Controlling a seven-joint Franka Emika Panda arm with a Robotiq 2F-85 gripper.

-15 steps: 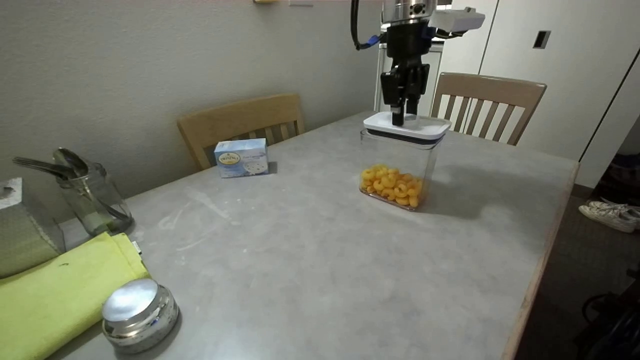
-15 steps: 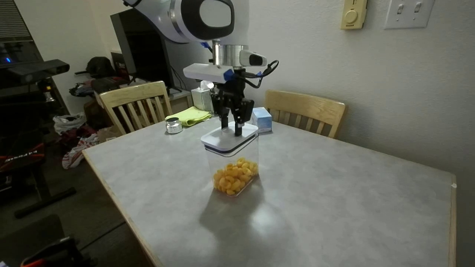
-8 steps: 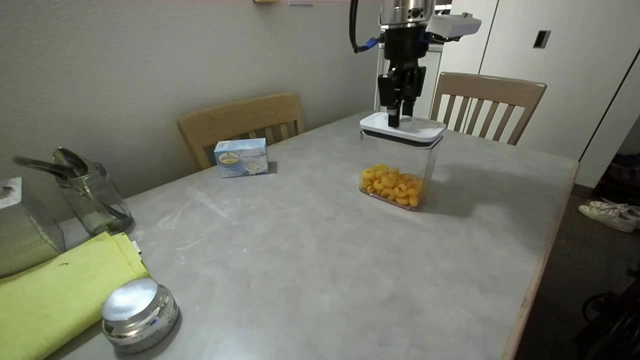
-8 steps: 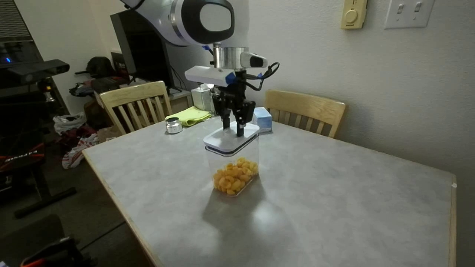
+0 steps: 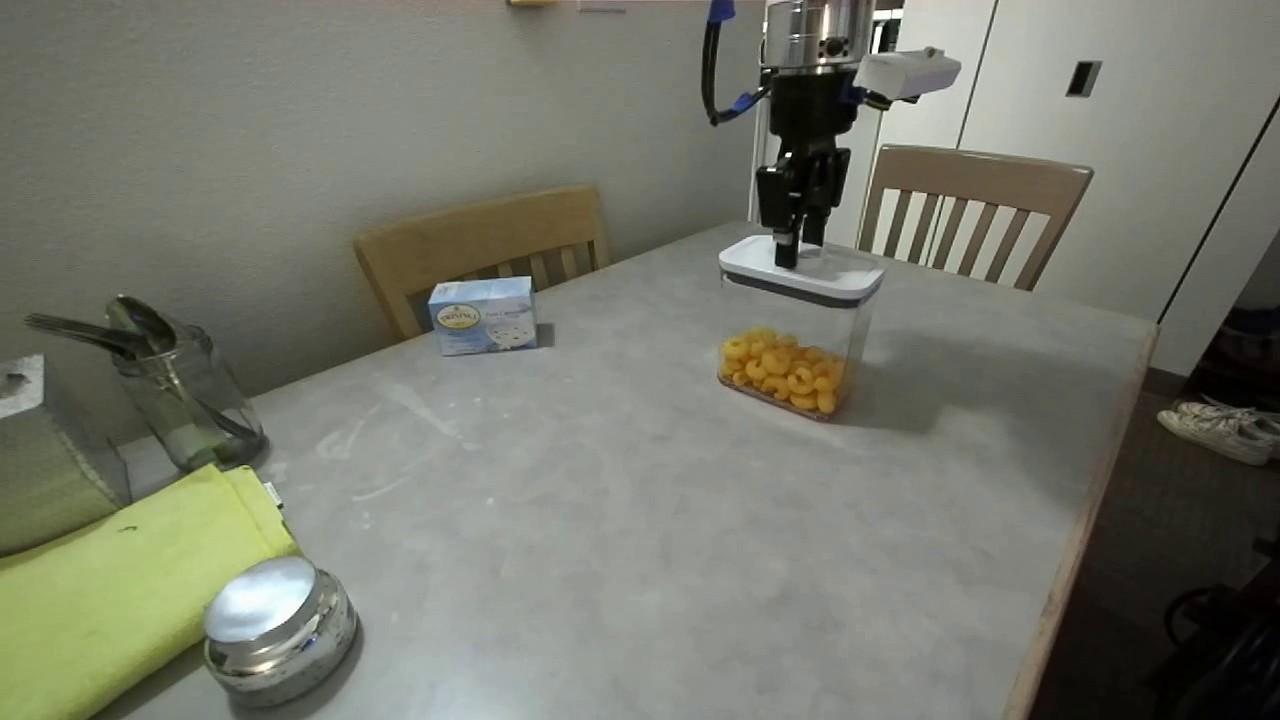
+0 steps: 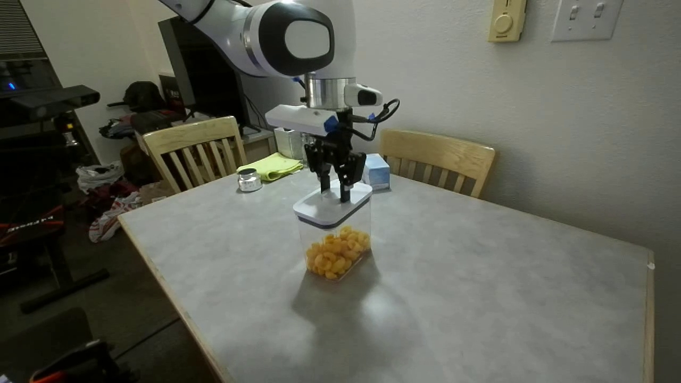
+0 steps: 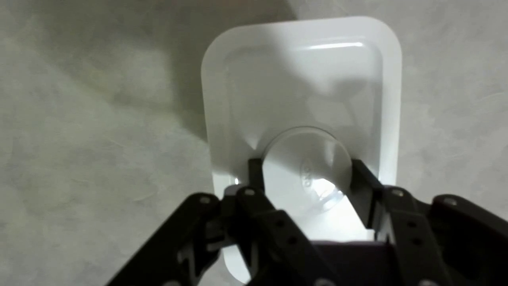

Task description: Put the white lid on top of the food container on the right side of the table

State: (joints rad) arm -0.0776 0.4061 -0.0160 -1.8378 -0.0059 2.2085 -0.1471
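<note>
The white lid (image 5: 842, 273) is a rounded rectangle with a raised round centre knob and a dark seal beneath. In both exterior views it lies level on top of the clear food container (image 5: 785, 372), and its seal appears to sit inside the rim. The container, with yellow-orange pieces at its bottom, stands upright on the grey table (image 5: 600, 520). My gripper (image 5: 800, 252) points straight down over the lid. In the wrist view the fingers (image 7: 306, 169) touch both sides of the knob. The lid also shows in an exterior view (image 6: 319, 208). The lid hides the container in the wrist view.
A blue-white box (image 5: 485, 317) stands near the wall-side edge. A silver-lidded jar (image 5: 280, 630), a yellow cloth (image 5: 140, 590), a glass jar with cutlery (image 5: 190, 410) and a tissue box (image 5: 55, 450) are at the far end. Wooden chairs (image 6: 439, 154) surround the table.
The gripper and lid have shifted slightly sideways over the container and then moved down. The gap between lid and container rim has closed. The container has not visibly moved.
</note>
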